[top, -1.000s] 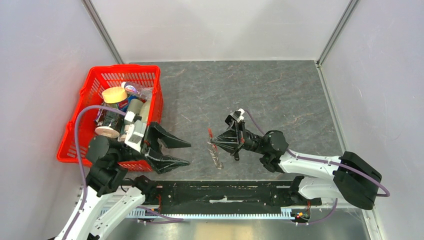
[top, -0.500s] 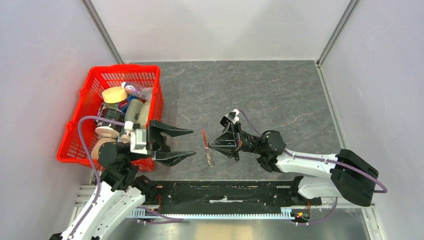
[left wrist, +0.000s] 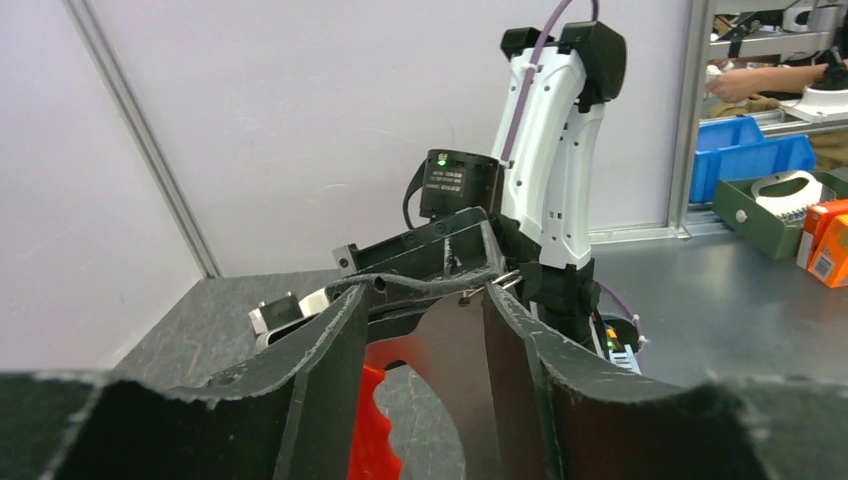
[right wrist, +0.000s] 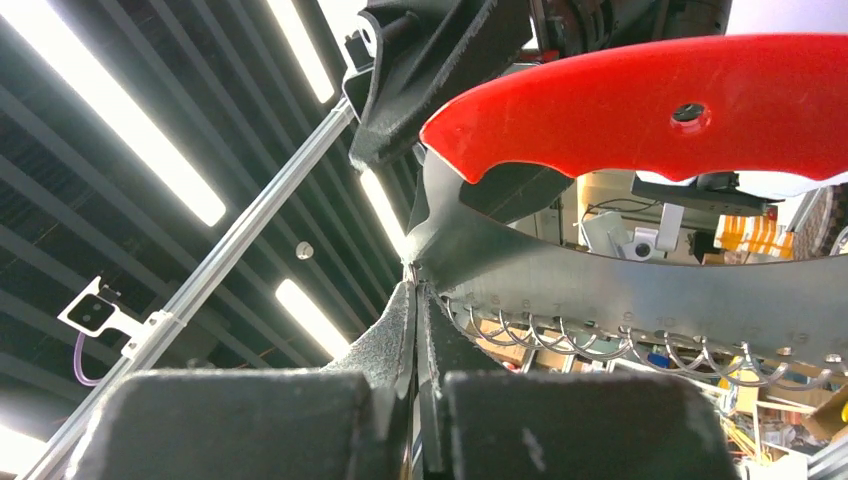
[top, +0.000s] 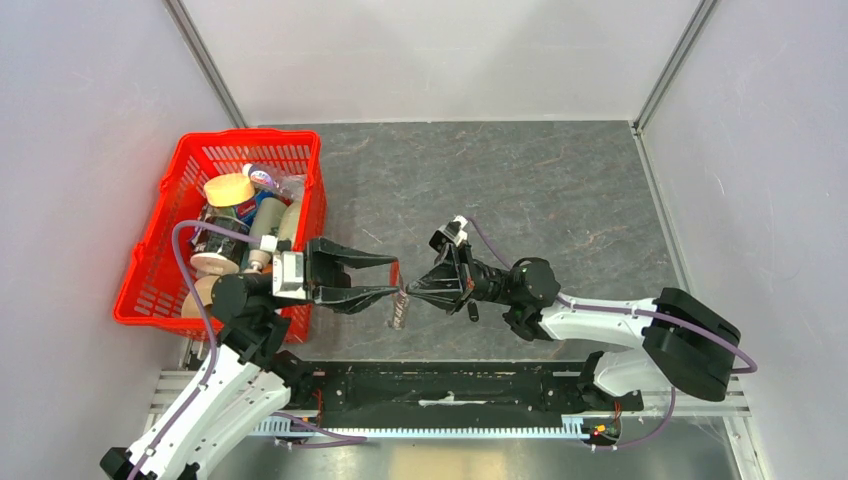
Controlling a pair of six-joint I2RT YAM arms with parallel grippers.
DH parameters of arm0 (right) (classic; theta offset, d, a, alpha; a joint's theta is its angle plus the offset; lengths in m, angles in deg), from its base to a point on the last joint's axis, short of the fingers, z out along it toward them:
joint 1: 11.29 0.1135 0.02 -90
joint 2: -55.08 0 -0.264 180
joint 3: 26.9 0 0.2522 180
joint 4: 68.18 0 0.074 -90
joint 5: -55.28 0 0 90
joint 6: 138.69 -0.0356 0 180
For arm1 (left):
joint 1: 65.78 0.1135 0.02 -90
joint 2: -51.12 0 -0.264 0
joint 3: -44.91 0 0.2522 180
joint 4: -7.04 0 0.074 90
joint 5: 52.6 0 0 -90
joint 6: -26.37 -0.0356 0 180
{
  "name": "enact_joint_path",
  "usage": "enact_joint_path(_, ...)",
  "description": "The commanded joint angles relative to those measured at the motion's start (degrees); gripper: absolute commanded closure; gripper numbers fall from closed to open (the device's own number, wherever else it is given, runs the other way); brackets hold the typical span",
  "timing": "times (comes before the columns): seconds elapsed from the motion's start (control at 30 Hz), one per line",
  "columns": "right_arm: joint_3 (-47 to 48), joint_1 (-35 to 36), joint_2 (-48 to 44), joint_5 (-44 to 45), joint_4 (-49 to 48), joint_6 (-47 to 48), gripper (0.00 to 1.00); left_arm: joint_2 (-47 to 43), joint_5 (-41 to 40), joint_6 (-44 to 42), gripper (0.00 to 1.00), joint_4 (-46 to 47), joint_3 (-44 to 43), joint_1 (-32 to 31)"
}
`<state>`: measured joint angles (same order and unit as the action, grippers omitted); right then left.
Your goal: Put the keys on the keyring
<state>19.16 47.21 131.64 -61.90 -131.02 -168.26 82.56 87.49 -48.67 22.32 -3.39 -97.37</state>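
Observation:
The keyring [top: 399, 310], a grey metal loop with a red curved strip, hangs above the table's front middle. My right gripper [top: 412, 287] is shut on its end; in the right wrist view the fingertips [right wrist: 400, 330] pinch the grey band [right wrist: 620, 280] below the red strip [right wrist: 640, 110]. My left gripper [top: 397, 278] has come in from the left. In its wrist view the grey plate [left wrist: 460, 350] and the red strip [left wrist: 372, 430] fill the gap, with a finger against each edge. The keys are on the table below my right gripper.
A red basket [top: 250, 140] full of bottles and jars stands at the left, just behind the left arm. The black rail [top: 440, 385] runs along the near edge. Grey walls close off the back and sides.
The left gripper swung right and reached the keyring, its jaws narrowing around it. The right gripper carried the keyring a little left towards it.

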Motion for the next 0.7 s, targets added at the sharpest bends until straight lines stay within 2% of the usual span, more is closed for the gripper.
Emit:
enact_joint_path(0.0,3.29,0.39,0.65,-0.29,-4.70,-10.99,1.00,-0.12,3.55,-0.19,0.49,5.54,-0.62,-0.07)
enact_joint_path(0.27,3.94,0.35,1.66,0.06,-5.23,-11.31,1.00,-2.17,9.90,1.51,0.55,5.53,0.59,-0.29)
enact_joint_path(0.67,5.14,1.22,2.89,0.08,-5.30,-11.33,1.00,-1.78,9.87,0.24,0.52,5.81,-0.08,-0.66)
